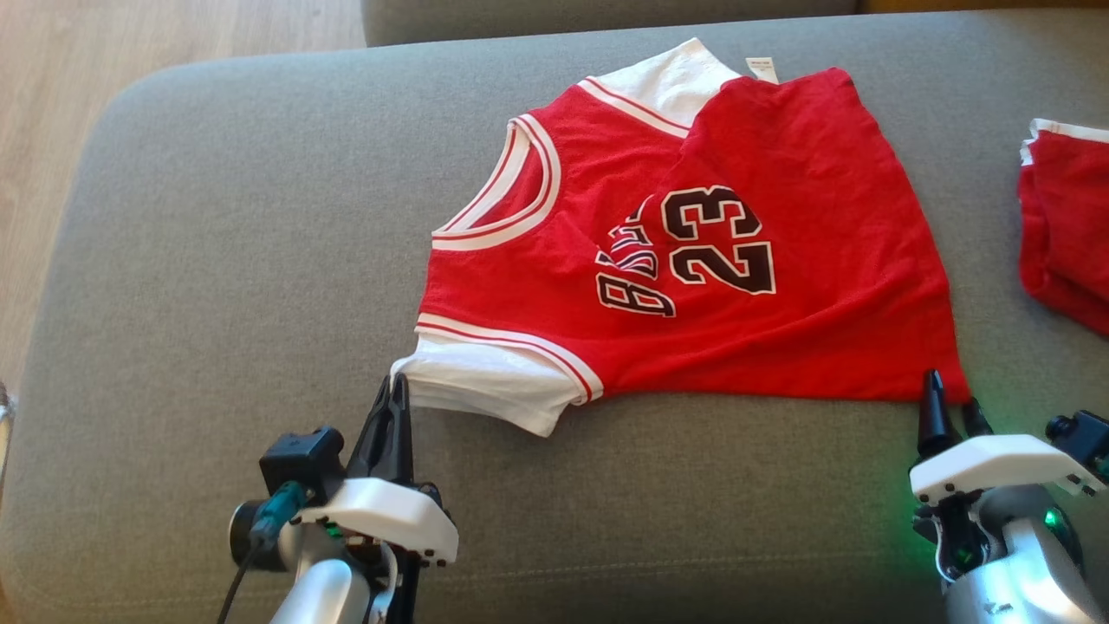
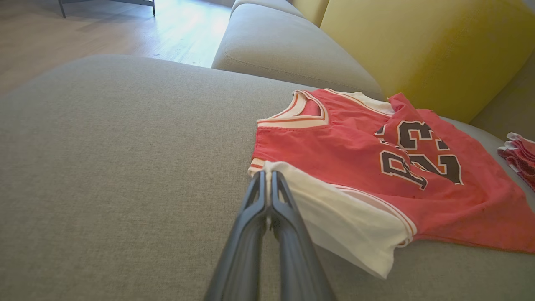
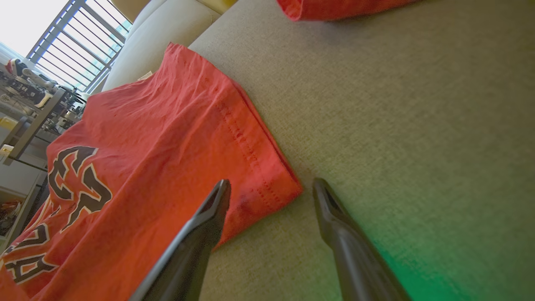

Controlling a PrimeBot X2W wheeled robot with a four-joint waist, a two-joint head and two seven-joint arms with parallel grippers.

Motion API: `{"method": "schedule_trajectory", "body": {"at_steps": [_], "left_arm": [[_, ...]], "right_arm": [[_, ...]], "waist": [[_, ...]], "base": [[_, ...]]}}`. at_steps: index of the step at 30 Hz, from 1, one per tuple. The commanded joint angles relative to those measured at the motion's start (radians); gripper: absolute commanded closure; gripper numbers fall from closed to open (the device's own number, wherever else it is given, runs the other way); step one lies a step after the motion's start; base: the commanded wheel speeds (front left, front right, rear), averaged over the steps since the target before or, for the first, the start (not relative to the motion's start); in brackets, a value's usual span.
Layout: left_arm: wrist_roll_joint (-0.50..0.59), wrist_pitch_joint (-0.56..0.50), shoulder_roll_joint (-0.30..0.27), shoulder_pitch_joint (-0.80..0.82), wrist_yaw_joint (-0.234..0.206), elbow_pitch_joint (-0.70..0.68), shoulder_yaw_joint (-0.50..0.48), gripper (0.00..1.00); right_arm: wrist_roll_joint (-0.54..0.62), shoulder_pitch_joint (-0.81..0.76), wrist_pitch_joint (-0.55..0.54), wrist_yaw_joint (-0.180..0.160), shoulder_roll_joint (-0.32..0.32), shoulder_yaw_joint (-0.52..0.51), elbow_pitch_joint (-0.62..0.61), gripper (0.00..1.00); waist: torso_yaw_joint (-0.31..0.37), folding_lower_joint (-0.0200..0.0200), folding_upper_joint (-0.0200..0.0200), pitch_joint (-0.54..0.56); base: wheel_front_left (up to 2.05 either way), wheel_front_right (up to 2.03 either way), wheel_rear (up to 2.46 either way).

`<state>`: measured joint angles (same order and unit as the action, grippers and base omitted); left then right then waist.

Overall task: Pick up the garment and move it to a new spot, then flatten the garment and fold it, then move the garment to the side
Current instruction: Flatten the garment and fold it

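Looks like somebody's living room, so a home for sure: big grey fabric sofa [image 1: 217,260] with a mustard-yellow back cushion [image 2: 418,50], light wood floor [image 1: 52,104] off to the left, plus a bright barred window [image 3: 79,46] and a cluttered metal shelf [image 3: 29,100] just below it.
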<state>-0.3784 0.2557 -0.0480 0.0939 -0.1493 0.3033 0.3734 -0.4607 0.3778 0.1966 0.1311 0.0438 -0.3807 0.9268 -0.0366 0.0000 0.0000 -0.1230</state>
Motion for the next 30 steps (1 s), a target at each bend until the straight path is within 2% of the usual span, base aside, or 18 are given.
{"method": "schedule_trajectory", "body": {"at_steps": [1,5,6,7,8,14,20,25,30], "left_arm": [[0.005,0.006,-0.002,0.040,0.000,-0.035,-0.025,1.00],[0.004,0.006,-0.002,0.040,-0.001,-0.036,-0.019,1.00],[0.004,0.006,-0.002,0.040,-0.002,-0.037,-0.020,1.00],[0.003,0.006,-0.002,0.040,-0.003,-0.037,-0.021,1.00],[0.003,0.006,-0.002,0.041,-0.004,-0.038,-0.023,1.00],[-0.018,0.006,-0.002,0.035,-0.010,-0.079,-0.049,1.00],[-0.072,0.006,-0.002,0.033,-0.011,-0.193,-0.104,1.00],[-0.077,0.006,-0.002,0.056,0.000,-0.298,-0.137,1.00],[-0.122,0.006,-0.002,0.139,-0.007,-0.430,-0.142,1.00]], "right_arm": [[-0.003,0.041,0.013,0.000,0.006,0.029,0.007,0.00],[0.027,0.068,0.035,0.000,0.006,0.034,0.071,0.00],[0.034,0.075,0.038,0.000,0.006,0.035,0.082,0.35],[0.043,0.081,0.042,0.000,0.006,0.038,0.092,0.90],[0.052,0.086,0.045,0.000,0.006,0.041,0.100,1.00],[0.098,0.097,0.060,0.000,0.006,0.038,0.093,1.00],[0.142,0.093,0.064,0.000,0.006,0.061,-0.043,1.00],[0.122,0.089,0.011,0.000,0.006,0.180,-0.295,1.00],[0.122,0.080,-0.095,0.000,0.006,0.190,-0.645,1.00]], "waist": [[-0.004,0.0000,0.0000,-0.004],[-0.011,0.0000,0.0000,-0.007],[-0.012,0.0000,0.0000,-0.008],[-0.013,0.0000,0.0000,-0.009],[-0.013,0.0000,0.0000,-0.010],[-0.003,0.0000,0.0000,0.011],[0.019,0.0000,0.0000,0.049],[0.040,0.0000,0.0000,0.087],[0.044,0.0000,0.0000,0.136]], "base": [[0.00,0.00,0.00],[0.00,0.00,0.00],[0.00,0.00,0.00],[0.00,0.00,0.00],[0.00,0.00,0.00],[0.00,0.00,0.00],[0.00,0.00,0.00],[0.00,0.00,0.00],[0.00,0.00,0.00]]}}
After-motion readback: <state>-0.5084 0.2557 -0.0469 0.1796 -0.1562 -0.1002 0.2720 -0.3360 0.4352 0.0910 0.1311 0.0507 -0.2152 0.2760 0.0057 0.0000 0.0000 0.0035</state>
